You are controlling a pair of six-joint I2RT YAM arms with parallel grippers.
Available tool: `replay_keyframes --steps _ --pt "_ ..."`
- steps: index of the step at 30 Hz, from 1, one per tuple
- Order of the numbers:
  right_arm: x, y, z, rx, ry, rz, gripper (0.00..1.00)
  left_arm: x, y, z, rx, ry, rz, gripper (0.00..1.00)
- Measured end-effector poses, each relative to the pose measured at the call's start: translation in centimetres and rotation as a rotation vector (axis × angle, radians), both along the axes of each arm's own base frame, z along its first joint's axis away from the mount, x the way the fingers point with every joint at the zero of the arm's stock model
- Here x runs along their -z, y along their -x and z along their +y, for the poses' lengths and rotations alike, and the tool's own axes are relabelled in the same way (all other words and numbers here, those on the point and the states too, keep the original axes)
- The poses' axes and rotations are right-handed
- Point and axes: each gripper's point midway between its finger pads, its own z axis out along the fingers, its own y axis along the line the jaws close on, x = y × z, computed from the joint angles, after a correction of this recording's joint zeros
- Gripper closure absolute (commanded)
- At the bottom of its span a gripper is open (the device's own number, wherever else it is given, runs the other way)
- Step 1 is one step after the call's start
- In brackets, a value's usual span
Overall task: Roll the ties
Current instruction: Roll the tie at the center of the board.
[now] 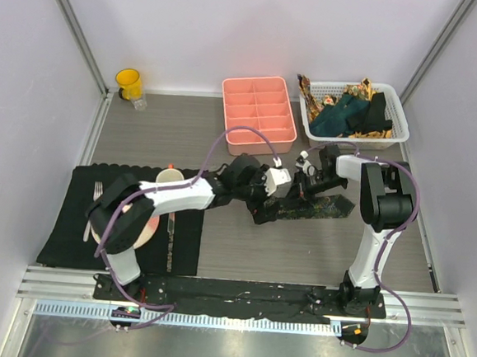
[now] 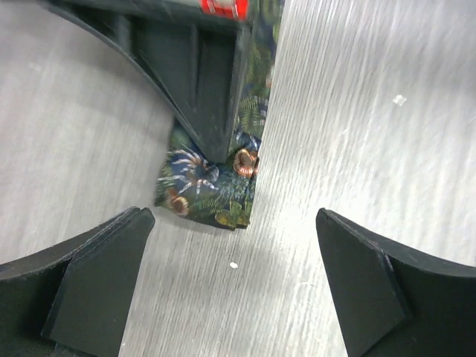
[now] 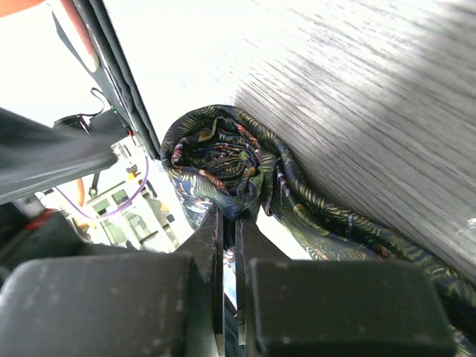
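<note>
Right claw [image 3: 230, 219] pinches the soft, light, probably slippery tie [image 3: 223, 149] at its coil's six o'clock; left claw [image 2: 232, 223] hangs spread. Safest hold: across the coil.

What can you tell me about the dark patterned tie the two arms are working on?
The tie is dark navy fabric printed with green leaves and small orange and white motifs. One end is wound into a loose spiral roll, pinched at its edge by the shut right gripper. The rest trails flat across the grey table. The left gripper hangs open above the tie, apart from the fabric.
</note>
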Motion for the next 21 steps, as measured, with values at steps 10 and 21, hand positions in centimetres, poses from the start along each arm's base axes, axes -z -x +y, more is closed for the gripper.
replay_keyframes --steps 10,21 --pt "0.0 -0.1 0.0 -0.021 -0.013 -0.002 0.99 -3.6 -1.9 1.3 0.02 0.201 -0.025 0.0" --pt "0.1 0.2 0.3 -0.038 -0.086 0.049 0.99 3.5 -0.4 0.2 0.108 0.165 0.031 0.06"
